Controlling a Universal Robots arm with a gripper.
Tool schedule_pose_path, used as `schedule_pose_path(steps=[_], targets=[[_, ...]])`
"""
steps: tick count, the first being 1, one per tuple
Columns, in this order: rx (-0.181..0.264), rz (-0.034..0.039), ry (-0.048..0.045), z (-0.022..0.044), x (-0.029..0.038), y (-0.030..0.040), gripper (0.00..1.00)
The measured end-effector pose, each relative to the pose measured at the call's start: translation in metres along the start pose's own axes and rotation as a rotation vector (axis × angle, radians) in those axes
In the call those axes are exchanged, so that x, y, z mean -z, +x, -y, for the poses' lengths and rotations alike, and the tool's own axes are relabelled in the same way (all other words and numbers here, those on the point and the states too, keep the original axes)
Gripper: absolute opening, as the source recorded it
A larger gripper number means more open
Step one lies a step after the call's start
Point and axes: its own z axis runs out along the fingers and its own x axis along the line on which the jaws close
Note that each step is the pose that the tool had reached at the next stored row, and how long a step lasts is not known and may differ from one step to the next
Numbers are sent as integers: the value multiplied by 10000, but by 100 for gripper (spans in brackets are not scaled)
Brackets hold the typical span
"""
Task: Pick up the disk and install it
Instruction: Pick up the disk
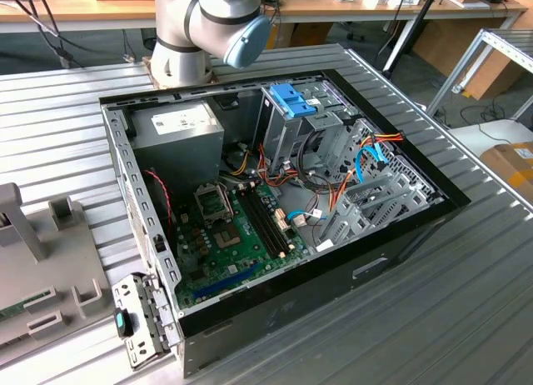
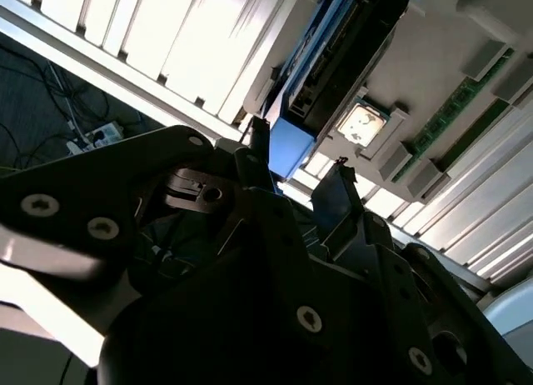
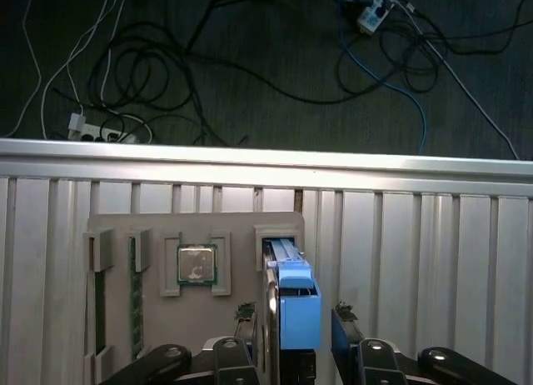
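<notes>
End effector (image 3: 293, 312) open, holding nothing. Its two fingers (image 3: 244, 318) stand on either side of the disk (image 3: 296, 285). The second wrist view shows the same straddle, with the end effector (image 2: 300, 147) around the blue end tab.

Disk stands on edge in a slot of the gray holder (image 3: 200, 225), blue tab uppermost and dark body below it. The holder lies on the slatted metal worktop (image 3: 416, 260). A chip (image 3: 196, 264) sits in the next pocket and a memory stick (image 3: 133, 293) further along. The open computer case (image 1: 333, 268) lies right beside the holder (image 1: 50, 260), in the exterior view.

Step in hand looks like the grasp: fingers placed, not closed. There is a clear gap on one side of the tab. The other finger is close to the disk, and I cannot tell if it touches.

To do it well:
- Centre the disk between the fingers so both pads land together and it isn't shoved sideways in the slot.
- Go deep enough to clamp the flat faces of the body or rails, not just the plastic tab, which probably flexes.
- Keep the fingers parallel to the disk faces, since a skewed pinch would likely bind it in the slot.
- Keep the finger on the chip side clear of the slot wall.
</notes>
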Motion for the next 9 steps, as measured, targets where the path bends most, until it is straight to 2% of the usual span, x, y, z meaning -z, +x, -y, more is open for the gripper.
schedule_pose_path(steps=[9], targets=[[450, -13, -11, 18, -131, 3, 48]])
